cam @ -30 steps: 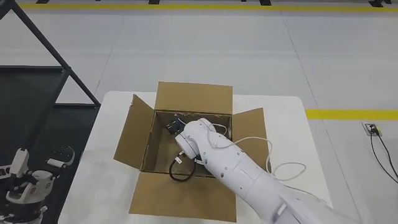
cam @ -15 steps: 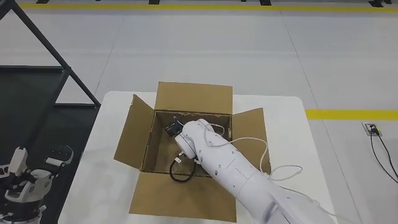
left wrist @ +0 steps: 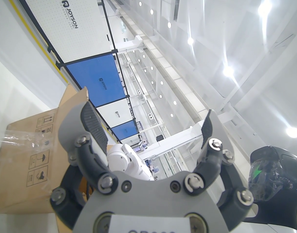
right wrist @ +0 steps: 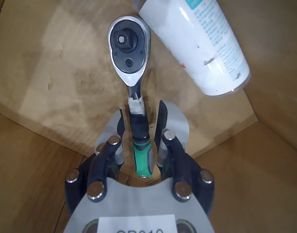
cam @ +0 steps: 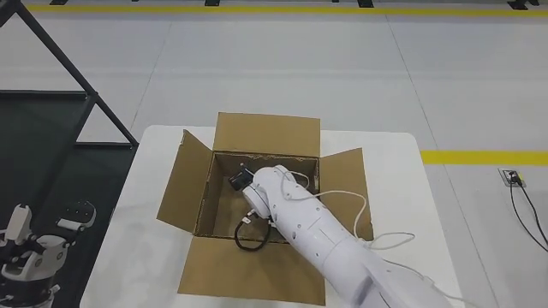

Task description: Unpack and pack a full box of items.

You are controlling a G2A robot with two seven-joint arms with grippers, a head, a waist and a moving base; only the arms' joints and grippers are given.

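An open cardboard box stands on the white table. My right arm goes down into it. In the right wrist view a ratchet wrench with a green and grey handle lies on the box floor. My right gripper is closing, its fingers on either side of the handle with small gaps. A white bottle lies beside the wrench head. My left gripper hangs off the table's left side, open and holding nothing, pointing up past the box wall.
A black cable loop hangs from my right arm's wrist above the near side of the box. All four box flaps fold outwards. Bare tabletop lies left and right of the box. A dark frame stands beyond the table's left edge.
My right arm's wrist has shifted slightly farther left inside the box. My left gripper has drifted a little to the left beside the table.
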